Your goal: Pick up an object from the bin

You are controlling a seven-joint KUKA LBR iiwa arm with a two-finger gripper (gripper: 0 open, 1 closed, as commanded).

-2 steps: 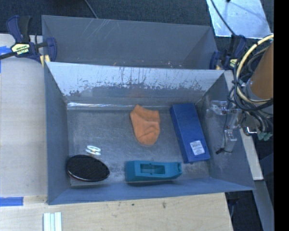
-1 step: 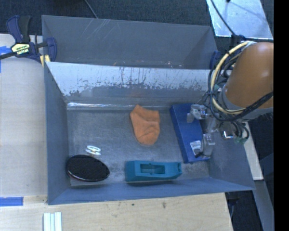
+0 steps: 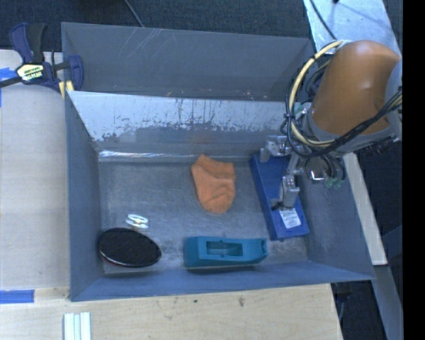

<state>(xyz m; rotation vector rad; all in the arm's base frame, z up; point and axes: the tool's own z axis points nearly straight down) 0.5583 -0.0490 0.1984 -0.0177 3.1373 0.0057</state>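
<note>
My gripper point(image 3: 289, 190) hangs low at the right side of the bin, directly over a flat blue box point(image 3: 269, 190) with a white label that leans against the right wall. Its tip is at or just above the box's upper face; I cannot tell whether they touch. An orange crumpled lump point(image 3: 214, 183) lies to the left of the box, in the middle of the bin floor, apart from the gripper.
A teal tape dispenser point(image 3: 223, 252) lies along the front wall. A black round disc point(image 3: 129, 248) sits in the front left corner, with a small clear white piece point(image 3: 137, 222) just behind it. The arm's orange cover and cables hang over the bin's right rim.
</note>
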